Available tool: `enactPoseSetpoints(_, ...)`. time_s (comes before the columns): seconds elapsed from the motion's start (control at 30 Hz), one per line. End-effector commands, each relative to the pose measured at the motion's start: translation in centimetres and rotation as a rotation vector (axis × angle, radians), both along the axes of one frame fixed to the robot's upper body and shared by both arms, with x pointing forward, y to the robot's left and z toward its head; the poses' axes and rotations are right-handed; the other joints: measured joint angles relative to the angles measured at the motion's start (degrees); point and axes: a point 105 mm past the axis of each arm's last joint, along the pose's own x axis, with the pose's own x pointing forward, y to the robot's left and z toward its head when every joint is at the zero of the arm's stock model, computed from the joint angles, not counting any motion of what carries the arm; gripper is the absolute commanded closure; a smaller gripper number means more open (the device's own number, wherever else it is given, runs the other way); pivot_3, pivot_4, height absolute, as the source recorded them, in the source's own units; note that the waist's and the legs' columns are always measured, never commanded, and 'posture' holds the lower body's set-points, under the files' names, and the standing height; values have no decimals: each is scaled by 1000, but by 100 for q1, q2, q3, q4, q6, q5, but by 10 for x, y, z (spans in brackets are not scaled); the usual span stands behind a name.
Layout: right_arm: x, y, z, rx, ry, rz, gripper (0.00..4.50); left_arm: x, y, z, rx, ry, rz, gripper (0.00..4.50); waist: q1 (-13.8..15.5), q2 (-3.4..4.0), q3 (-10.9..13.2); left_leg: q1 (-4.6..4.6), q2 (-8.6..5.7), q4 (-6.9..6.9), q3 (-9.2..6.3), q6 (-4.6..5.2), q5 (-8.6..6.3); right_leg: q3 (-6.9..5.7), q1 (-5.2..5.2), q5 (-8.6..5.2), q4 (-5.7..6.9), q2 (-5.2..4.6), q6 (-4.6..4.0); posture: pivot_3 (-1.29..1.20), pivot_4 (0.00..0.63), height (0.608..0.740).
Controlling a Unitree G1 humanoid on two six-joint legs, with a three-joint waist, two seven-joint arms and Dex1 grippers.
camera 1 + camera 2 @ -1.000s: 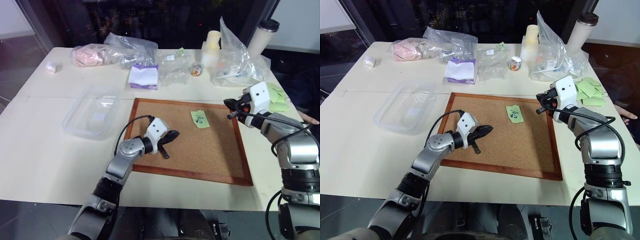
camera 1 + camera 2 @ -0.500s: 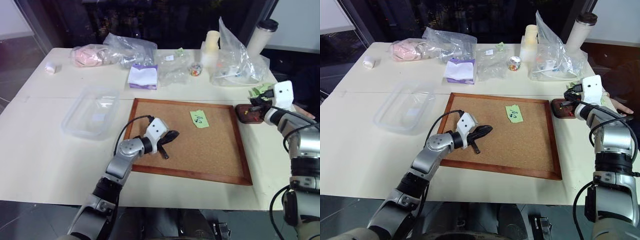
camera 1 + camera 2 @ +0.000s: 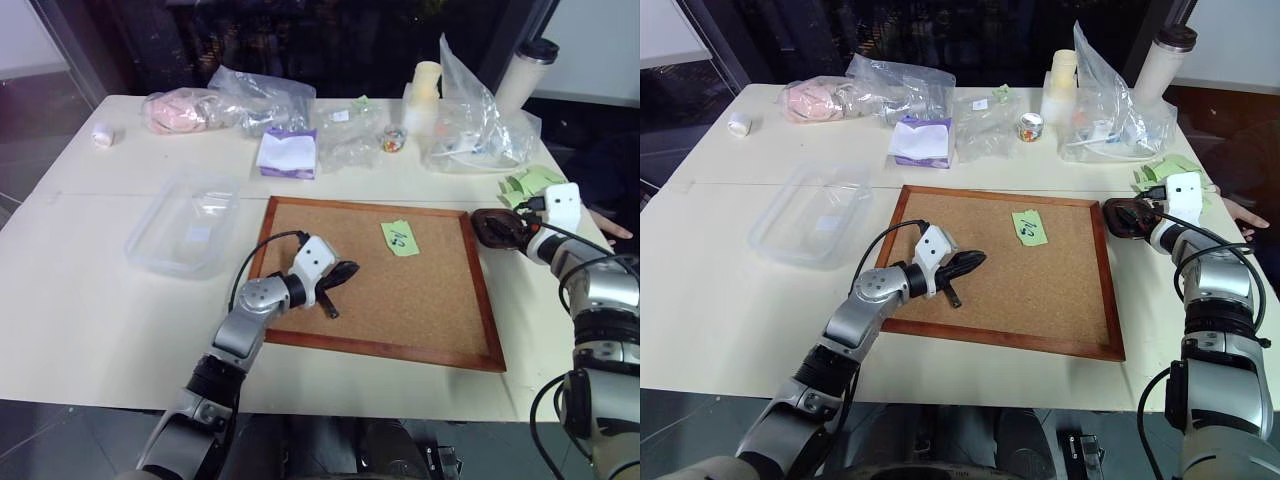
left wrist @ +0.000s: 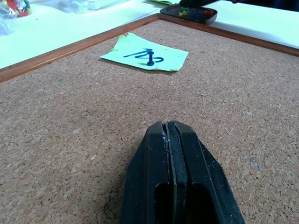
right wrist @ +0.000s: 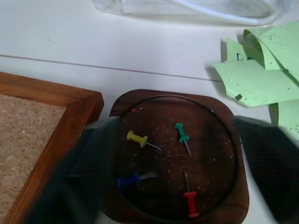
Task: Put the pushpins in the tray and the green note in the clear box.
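Observation:
The small dark reddish tray [image 5: 224, 121] lies just off the corkboard's right edge, with several pushpins in it, among them a yellow one [image 5: 137, 137], a green one [image 5: 181, 133] and a red one [image 5: 190, 204]. My right gripper [image 3: 506, 229] hovers over the tray, open, its blurred fingers [image 5: 79, 177] wide apart on either side of the dish. The green note [image 3: 399, 238] lies on the corkboard [image 3: 420, 310], held by a dark pin [image 4: 149, 62]. My left gripper [image 3: 341, 272] rests shut and empty on the cork, well short of the note. The clear box [image 3: 185, 225] stands left of the board.
A heap of plain green notes [image 3: 540, 183] lies right behind the tray. Clear plastic bags [image 3: 470, 110], a purple packet [image 3: 288, 153], a small jar [image 3: 394, 139] and a tall cup [image 3: 527, 70] line the far edge. A person's hand [image 3: 612, 232] rests at the right edge.
My right gripper swung from above the board's right edge out to the right and down over the tray, then opened its fingers. The left arm stayed still.

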Motion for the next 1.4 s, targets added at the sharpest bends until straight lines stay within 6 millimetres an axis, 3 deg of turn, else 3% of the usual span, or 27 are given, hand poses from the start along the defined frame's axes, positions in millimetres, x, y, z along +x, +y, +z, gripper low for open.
enactPoseSetpoints(0.03, 4, -1, 27, -26, -82, 8, 18, -5, -3, -14, 16, 50, -7, 4500, -1, 0, 0, 0, 0, 0, 0, 0, 0, 0, 1, 0, 0, 0, 0, 0, 150, 740)
enactPoseSetpoints(0.13, 3, 5, 37, -24, -108, 39, 18, -5, -3, -13, 15, 49, -9, 4500, -2, 1, 0, 0, 0, 0, 0, 0, 0, 0, 0, 0, 0, 0, 0, 0, 150, 740)
enactPoseSetpoints(0.2, 2, 19, 45, -16, -127, 105, 18, -5, -3, -13, 15, 49, -9, 4500, -1, 1, -1, 0, 1, 0, 0, 0, 0, 0, 0, 0, 0, 0, 0, 0, 150, 740)
enactPoseSetpoints(0.37, -26, 109, 57, -9, -158, 512, 18, -5, -3, -13, 14, 49, -5, 4500, 8, 1, -1, -2, 3, -1, -6, 1, -1, -2, 0, 0, -1, 1, 0, 0, 150, 740)
enactPoseSetpoints(0.5, -36, 150, 53, 3, -146, 611, 18, -3, -3, -13, 17, 44, -4, 4500, 4, 2, -1, 0, 4, 2, -8, 1, 0, -2, 2, 0, 3, 0, 1, 0, 150, 740)
enactPoseSetpoints(0.6, -33, 165, 47, 11, -138, 626, 876, -2, -3, -12, 19, 42, -2, 4500, 15, 1, -1, 0, 3, 2, -8, 1, -1, -3, 1, 0, 3, -1, 1, 0, 150, 740)
enactPoseSetpoints(0.67, -31, 175, 39, 3, -120, 640, 1808, -2, -2, -12, 21, 39, 1, 4500, 19, 1, 0, -2, 1, 2, -9, 1, -1, -4, 1, 0, 1, -1, 0, 0, 150, 740)
enactPoseSetpoints(0.93, -23, 179, 3, -15, -42, 621, 1808, -2, 0, -11, 19, 32, 10, 4500, 13, 1, -1, -1, -1, 2, -7, 1, -1, -4, 1, 0, 1, -1, 0, 0, 150, 740)
enactPoseSetpoints(1.27, -19, 176, -3, -13, -34, 617, 1808, -1, 1, -10, 14, 26, 26, 4500, 9, 1, -1, -1, -1, 2, -7, 1, 0, -4, 1, 0, 2, 0, 0, 0, 150, 740)
enactPoseSetpoints(1.4, -18, 174, -7, -20, -23, 610, 3057, -1, 1, -10, 12, 23, 27, 4500, 9, 1, -1, -1, -1, 2, -7, 1, 0, -4, 1, 0, 2, 0, 0, 0, 150, 740)
